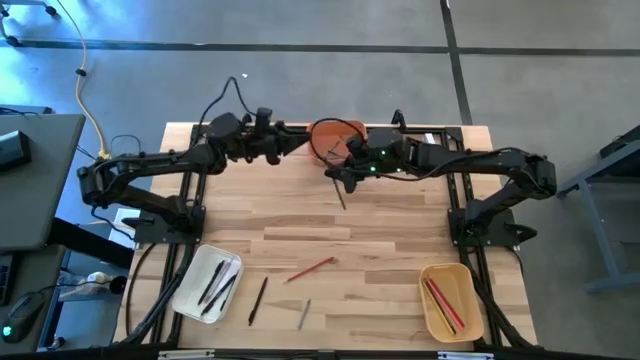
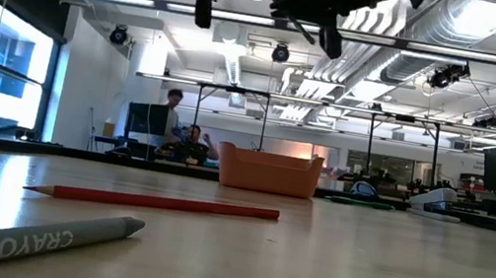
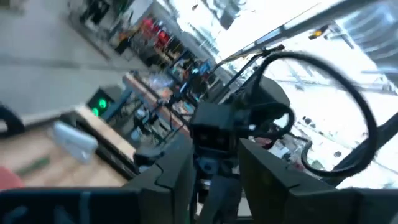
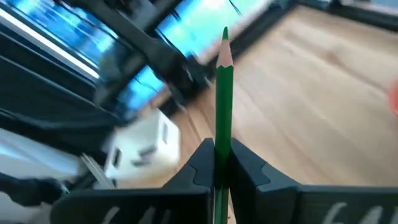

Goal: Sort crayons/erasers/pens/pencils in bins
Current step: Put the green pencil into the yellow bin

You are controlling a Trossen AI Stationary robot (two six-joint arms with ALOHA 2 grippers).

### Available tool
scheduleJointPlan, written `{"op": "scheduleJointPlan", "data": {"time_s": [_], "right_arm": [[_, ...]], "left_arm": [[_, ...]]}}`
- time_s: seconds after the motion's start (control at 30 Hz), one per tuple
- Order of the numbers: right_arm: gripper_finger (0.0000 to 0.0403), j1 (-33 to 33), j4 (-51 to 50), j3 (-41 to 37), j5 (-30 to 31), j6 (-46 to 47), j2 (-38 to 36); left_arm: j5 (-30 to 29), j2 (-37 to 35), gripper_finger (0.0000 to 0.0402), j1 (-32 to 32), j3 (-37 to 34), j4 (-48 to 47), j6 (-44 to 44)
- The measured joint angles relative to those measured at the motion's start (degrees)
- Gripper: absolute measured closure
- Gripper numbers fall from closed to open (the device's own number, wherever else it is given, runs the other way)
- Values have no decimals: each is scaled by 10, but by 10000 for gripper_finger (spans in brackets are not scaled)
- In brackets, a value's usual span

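While the right claw [image 4: 219, 163] is pressed shut on a green pencil [image 4: 223, 93], the pencil is seen standing straight out between the two fingers, its sharpened tip pointing away from the claw. This claw is held above the surface [image 1: 380, 225] just in front of the orange bin [image 1: 330, 135]. The left claw [image 1: 270, 150] is raised beside that bin on its other side, its fingers parted and nothing gripped.

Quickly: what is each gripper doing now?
Left gripper: open, holding nothing.
Right gripper: closed on a green pencil.
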Motion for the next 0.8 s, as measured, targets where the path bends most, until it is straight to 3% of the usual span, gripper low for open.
{"op": "scheduleJointPlan", "data": {"time_s": [0.23, 0.33, 0.57, 0.8], "right_arm": [[396, 47, -302, 67, 50, 3, -41], [396, 89, -406, 70, 90, 64, -80], [396, 268, -544, 17, 172, 365, -145], [396, 492, -560, -40, 197, 663, -135]], "left_arm": [[-21, -52, 302, 0, -46, -16, 82], [-36, -68, 323, 2, -72, -18, 103], [-34, -80, 372, 12, -123, -20, 103], [-33, -80, 398, 11, -150, -18, 103]]}}
